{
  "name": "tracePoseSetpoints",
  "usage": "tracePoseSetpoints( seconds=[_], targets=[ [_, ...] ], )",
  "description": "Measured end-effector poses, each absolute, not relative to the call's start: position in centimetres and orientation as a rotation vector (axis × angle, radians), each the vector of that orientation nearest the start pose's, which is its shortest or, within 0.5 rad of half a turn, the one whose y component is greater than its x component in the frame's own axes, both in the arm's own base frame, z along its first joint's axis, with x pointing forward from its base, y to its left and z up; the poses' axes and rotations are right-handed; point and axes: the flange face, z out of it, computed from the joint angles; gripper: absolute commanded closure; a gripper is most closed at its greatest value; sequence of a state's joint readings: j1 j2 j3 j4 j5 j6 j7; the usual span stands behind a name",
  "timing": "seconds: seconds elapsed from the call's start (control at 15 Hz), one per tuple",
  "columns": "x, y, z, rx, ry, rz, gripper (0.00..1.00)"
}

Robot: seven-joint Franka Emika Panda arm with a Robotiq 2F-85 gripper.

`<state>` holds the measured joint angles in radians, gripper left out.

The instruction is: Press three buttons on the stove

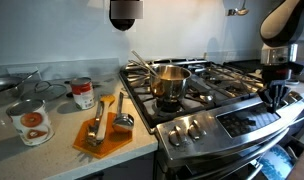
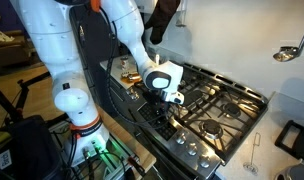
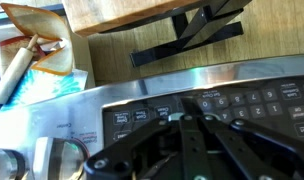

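Black gripper (image 3: 184, 125), jaws drawn together, is held at lower centre over the control panel (image 3: 242, 100) of the stove (image 3: 132, 93).

Silver stove (image 1: 204, 124), black grates (image 1: 214, 78), orange cutting board (image 1: 84, 143), white robot arm (image 2: 60, 50), black tool (image 3: 180, 122)

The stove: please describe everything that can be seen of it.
The stove is a wide stainless-steel gas range. Black grates cover its burners; a steel pot stands on one grate. Its front carries round silver knobs and a dark glossy control panel with buttons. The shut claw points at that panel. A light counter adjoins it.
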<state>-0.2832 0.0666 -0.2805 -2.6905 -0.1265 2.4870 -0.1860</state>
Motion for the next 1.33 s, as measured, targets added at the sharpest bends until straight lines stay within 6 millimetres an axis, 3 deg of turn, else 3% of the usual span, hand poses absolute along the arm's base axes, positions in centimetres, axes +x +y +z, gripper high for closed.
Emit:
tracePoseSetpoints(
  seconds=[0.67, 1.33],
  targets=[
    [33.3, -20.5, 16.6, -3.049, 0.435, 0.463, 1.0],
    [34.5, -21.3, 16.5, -3.047, 0.474, 0.435, 1.0]
  ],
)
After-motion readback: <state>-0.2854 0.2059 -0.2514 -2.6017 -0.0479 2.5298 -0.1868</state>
